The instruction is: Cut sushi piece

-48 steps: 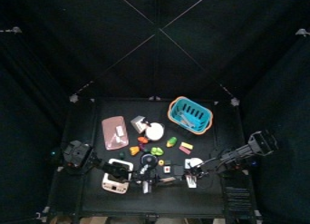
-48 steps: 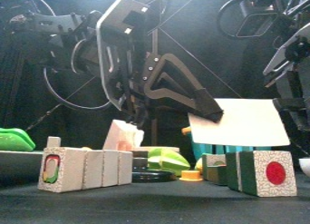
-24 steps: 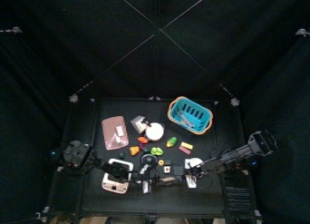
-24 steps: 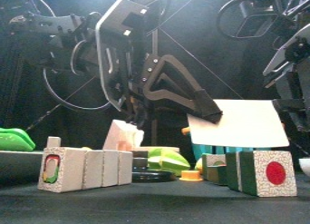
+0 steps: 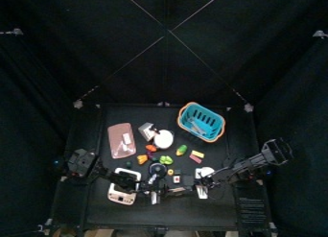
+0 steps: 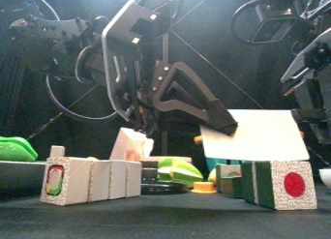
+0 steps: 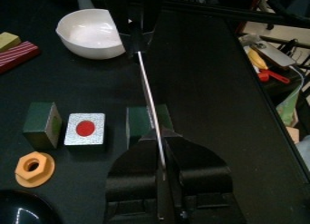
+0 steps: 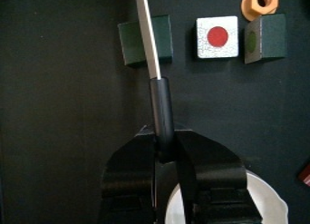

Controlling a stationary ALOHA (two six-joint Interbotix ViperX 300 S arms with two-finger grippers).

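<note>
The right pincer is clamped on a knife over the sushi piece; the left pincer grips the knife's blade. A skewed blade could shove the piece aside.

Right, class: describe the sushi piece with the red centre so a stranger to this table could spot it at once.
From the white bowl on the black table, find the row of three square pieces with an orange ring at one end. The sushi piece is the middle one: white-faced with a red dot, while both neighbours are plain dark green.
</note>
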